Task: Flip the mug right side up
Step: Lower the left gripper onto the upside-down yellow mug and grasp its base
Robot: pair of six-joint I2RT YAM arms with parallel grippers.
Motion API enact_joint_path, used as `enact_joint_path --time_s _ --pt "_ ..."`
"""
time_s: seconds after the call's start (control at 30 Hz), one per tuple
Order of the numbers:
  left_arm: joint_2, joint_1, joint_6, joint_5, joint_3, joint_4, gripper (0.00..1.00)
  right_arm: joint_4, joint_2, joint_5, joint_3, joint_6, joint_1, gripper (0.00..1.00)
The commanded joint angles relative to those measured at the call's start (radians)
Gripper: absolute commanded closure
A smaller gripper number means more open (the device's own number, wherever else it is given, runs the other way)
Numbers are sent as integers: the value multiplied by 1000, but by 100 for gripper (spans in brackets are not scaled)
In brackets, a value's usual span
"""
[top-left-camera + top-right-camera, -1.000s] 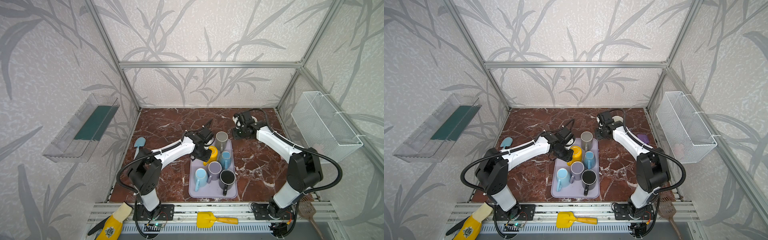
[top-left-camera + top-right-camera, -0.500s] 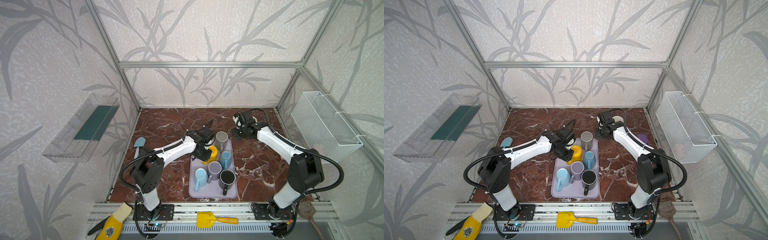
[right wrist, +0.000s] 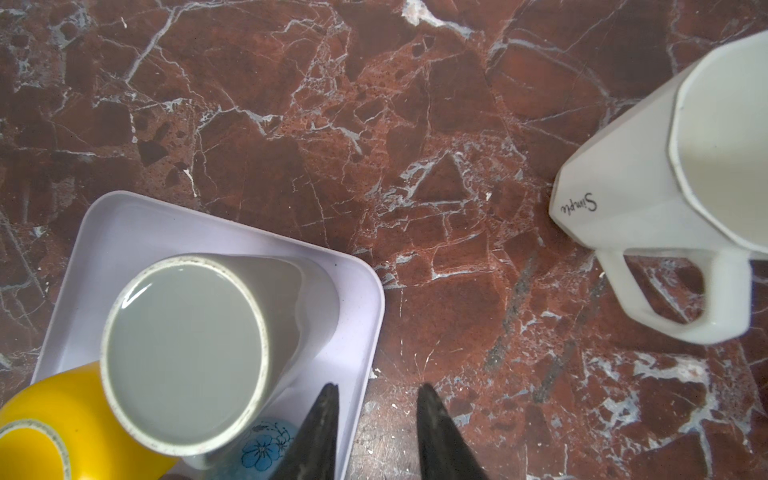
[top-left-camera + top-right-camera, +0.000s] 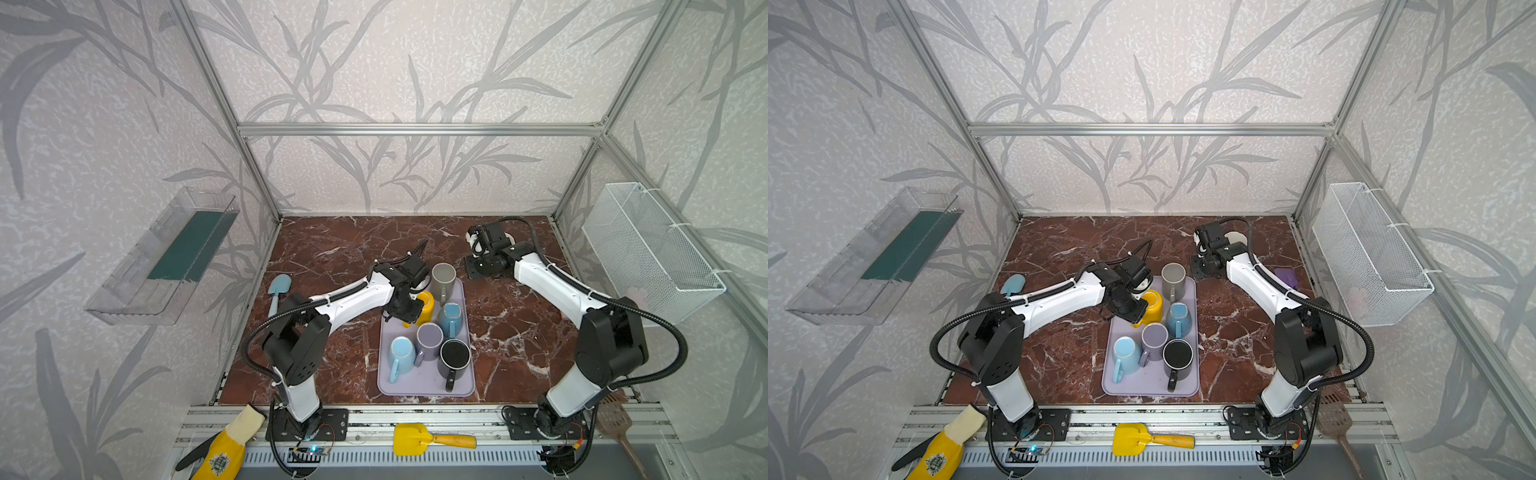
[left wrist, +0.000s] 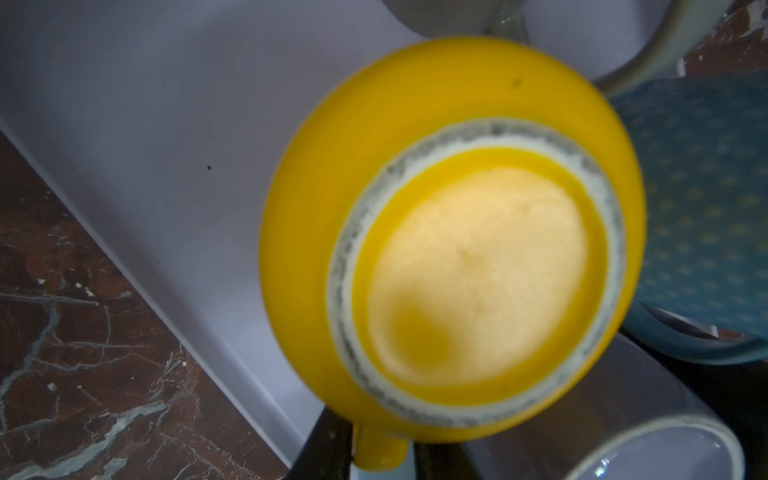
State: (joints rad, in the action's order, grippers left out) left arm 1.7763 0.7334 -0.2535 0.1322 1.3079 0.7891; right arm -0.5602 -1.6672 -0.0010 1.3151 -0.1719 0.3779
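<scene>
Left claw is right on the yellow mug, at the far end of the lavender tray. The mug's base is turned back at the claw and its mouth points away, so the long axis runs straight out ahead of the fingers, tipped rather than upright. The handle is on the claw's own side.

From the left wrist view you get what the top views hide under the wrist: the dark fingers flank the handle with barely a gap, and that reads to me as a pinch on it. The mug's mouth shows in no view.

Crowded out there. A grey mug stands just beyond the claw, and a teal mug is tight against the yellow one's far side. To my eye, rolling the mouth upward needs room from both.

Right claw is well apart, past the grey mug, with its fingers parted and nothing between them. A white mug stands off to its side. The left arm is clearly the nearer one.
</scene>
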Motion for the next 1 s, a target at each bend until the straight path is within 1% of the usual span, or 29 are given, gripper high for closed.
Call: enact_joint_path --time_s 0.0,0.1,0.53,0.97 --pt "23 6 14 -22 24 18 73 -11 35 3 6 -1 1 66" --pt "23 7 13 -25 25 16 75 -14 38 6 8 0 1 66" --pt "17 7 12 -60 24 11 85 -7 51 4 -6 -5 1 66" --pt "15 -7 28 -159 110 45 97 17 84 -20 -37 -15 1 67"
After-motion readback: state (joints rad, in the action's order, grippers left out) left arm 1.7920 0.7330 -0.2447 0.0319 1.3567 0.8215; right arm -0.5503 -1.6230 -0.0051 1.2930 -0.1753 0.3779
